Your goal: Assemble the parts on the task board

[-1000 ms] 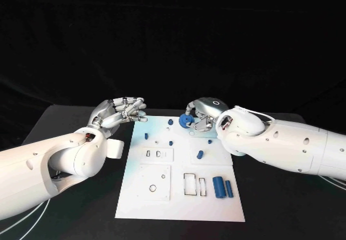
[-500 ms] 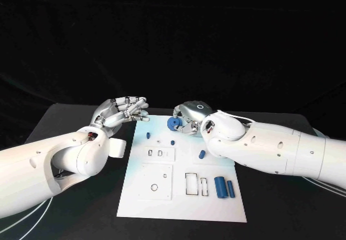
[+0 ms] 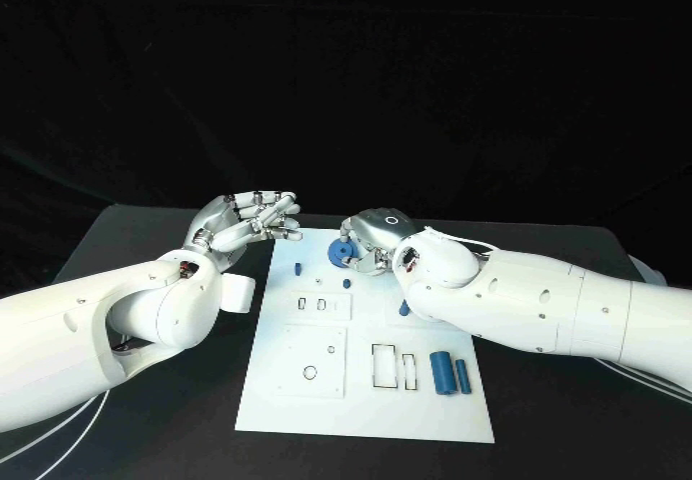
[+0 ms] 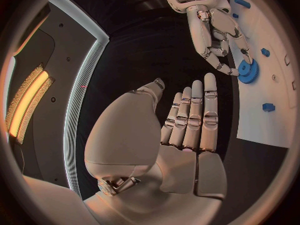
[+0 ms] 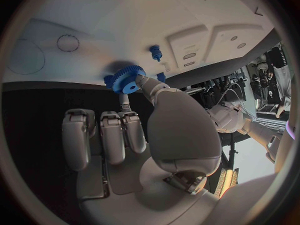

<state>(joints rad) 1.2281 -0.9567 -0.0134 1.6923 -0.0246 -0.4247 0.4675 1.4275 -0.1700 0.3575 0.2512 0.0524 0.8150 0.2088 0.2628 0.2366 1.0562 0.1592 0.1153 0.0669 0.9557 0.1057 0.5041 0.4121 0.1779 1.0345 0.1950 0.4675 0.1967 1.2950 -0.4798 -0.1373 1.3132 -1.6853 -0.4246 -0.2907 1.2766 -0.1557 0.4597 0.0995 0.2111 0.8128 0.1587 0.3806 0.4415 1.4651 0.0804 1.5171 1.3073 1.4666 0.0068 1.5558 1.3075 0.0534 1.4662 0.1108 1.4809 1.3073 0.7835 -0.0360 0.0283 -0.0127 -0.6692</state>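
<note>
On the left, the left robot hand [image 3: 245, 222] hangs over the black worktop [image 3: 144, 240], just beside the far left corner of the flat white task board [image 3: 289, 400]. Its fingers are straight and side by side, and there is nothing in it. It looks like it is waiting out of the way, so the other hand has room to work.

Next comes the board. It has cut-out slots and holes in it where parts can sit. A few small blue pegs [image 3: 294, 269] stand near its far end.

Over the far end of the board is the right robot hand [image 3: 372, 240]. It pinches a small round blue gear with teeth [image 3: 343, 252] between its thumb and fingertips. The gear is held just above the board, not lying on it. I think the hand holds it by the edge so the hole in the middle stays free to slide onto a peg.

Further right and nearer, two long blue bars [image 3: 449, 374] lie side by side on the board, beside an open slot.
</note>
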